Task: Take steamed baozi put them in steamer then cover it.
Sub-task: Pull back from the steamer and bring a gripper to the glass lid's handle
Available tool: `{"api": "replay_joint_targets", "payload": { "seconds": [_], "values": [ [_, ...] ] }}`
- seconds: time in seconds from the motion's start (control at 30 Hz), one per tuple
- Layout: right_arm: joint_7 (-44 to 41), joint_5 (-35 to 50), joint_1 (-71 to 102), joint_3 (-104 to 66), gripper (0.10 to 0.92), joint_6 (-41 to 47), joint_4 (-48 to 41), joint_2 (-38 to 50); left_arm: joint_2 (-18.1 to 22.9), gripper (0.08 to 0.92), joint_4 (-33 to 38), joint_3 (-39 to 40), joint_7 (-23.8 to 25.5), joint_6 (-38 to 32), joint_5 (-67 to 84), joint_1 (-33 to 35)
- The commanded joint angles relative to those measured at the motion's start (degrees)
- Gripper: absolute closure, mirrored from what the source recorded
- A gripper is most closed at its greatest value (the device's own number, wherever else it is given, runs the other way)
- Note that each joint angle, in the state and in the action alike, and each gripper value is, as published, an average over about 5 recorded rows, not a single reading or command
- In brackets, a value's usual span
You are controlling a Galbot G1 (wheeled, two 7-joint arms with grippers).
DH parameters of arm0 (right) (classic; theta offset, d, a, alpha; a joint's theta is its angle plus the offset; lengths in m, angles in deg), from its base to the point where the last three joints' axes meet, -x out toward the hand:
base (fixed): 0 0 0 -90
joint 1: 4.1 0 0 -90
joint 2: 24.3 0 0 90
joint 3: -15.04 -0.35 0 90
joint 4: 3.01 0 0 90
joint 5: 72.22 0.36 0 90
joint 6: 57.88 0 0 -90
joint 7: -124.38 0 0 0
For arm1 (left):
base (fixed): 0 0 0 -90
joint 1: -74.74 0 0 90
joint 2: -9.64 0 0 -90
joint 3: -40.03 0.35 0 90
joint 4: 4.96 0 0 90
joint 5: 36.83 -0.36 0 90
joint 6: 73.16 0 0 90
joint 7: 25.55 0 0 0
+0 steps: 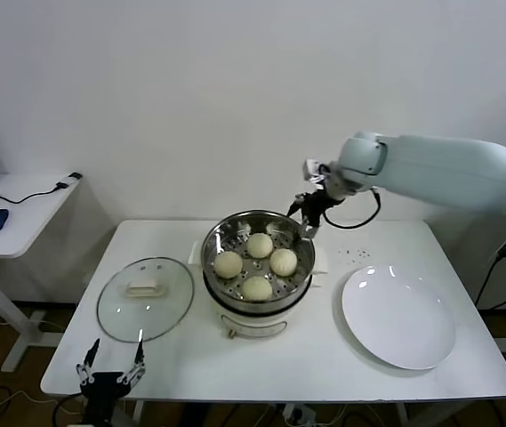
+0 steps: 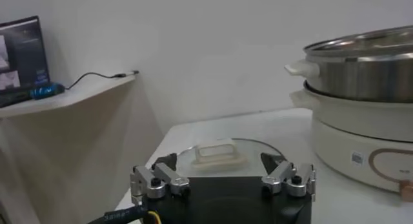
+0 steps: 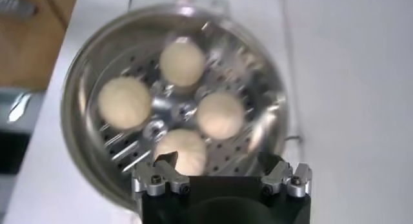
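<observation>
Several cream-white baozi (image 1: pixel 259 245) lie in the shiny steel steamer (image 1: pixel 220 236) on its cream pot base at the table's middle; they also show in the right wrist view (image 3: pixel 183 62) inside the steamer (image 3: pixel 84 83). My right gripper (image 1: pixel 309 212) hovers open and empty just above the steamer's far right rim. The glass cover (image 1: pixel 145 298) with its cream handle lies flat on the table left of the steamer. My left gripper (image 1: pixel 110 365) is open at the table's front left edge, just short of the cover (image 2: pixel 219 153).
An empty flat white plate (image 1: pixel 398 316) lies right of the steamer. A side desk (image 1: pixel 21 209) with a mouse and cable stands at the far left. A white wall is close behind the table.
</observation>
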Motion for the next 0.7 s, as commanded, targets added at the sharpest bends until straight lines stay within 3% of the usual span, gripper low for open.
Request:
{"api": "replay_joint_targets", "payload": {
  "seconds": [0.03,0.37,0.7],
  "values": [
    [15.6,2.3,16.3,-20.9,0.203,-15.2,6.7,21.0,0.0,0.177,1.2,-0.2,0.8,-0.4,-1.8,1.1],
    [23.4,-2.7,47.4,-56.8,0.203,-19.9,7.5,24.3,0.7,0.177,5.7,-0.2,1.5,-0.6,-7.5,2.0],
    [26.6,-7.8,80.3,-94.3,0.203,-17.9,14.2,19.8,0.9,0.177,8.5,-1.5,2.1,0.2,-16.7,2.4]
  ]
}}
